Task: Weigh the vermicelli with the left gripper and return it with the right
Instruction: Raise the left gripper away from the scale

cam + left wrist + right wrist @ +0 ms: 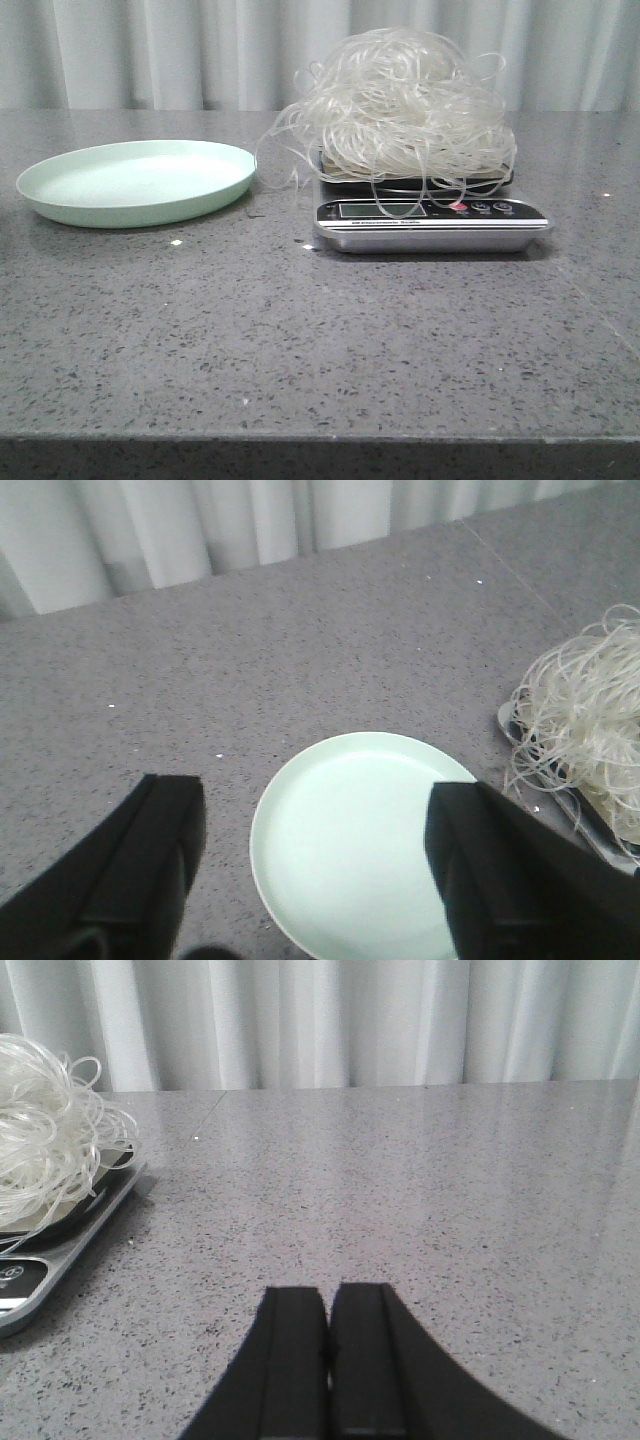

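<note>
The vermicelli (405, 105), a big tangle of whitish glassy strands, lies heaped on the kitchen scale (432, 222); some strands hang over its display. It also shows in the left wrist view (590, 725) and the right wrist view (45, 1150). The pale green plate (135, 182) is empty, left of the scale. My left gripper (315, 850) is open and empty, above the plate (350, 850). My right gripper (327, 1305) is shut and empty, low over the table to the right of the scale (60, 1260). Neither gripper shows in the front view.
The grey speckled table (320, 340) ends at a front edge near the camera. A white curtain (200, 50) hangs behind the table. A few small white crumbs (176, 242) lie in front of the plate.
</note>
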